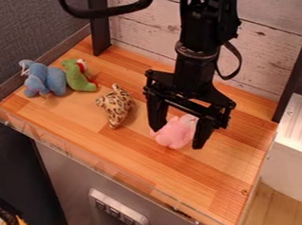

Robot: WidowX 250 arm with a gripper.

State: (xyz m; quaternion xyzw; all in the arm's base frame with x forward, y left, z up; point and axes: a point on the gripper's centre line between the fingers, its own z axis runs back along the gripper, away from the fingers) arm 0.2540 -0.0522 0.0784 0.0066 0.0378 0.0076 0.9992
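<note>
As I saw it remotely, my black two-finger gripper had its fingers apart, a rounded pink plush toy between or just beneath them.

Apparently a robotics lab, with a robot arm over a wooden worktop.

Open wood in front and at right, toys crowding the left

Bare wood on the table leaves a passage along the front and right, bounded at the front by a clear rim. The gripper straddles the pink toy, its jaws apart on either side. A gap separates it from the spotted toy. The green toy and blue toy obstruct the left; the plank wall closes the back.
</note>
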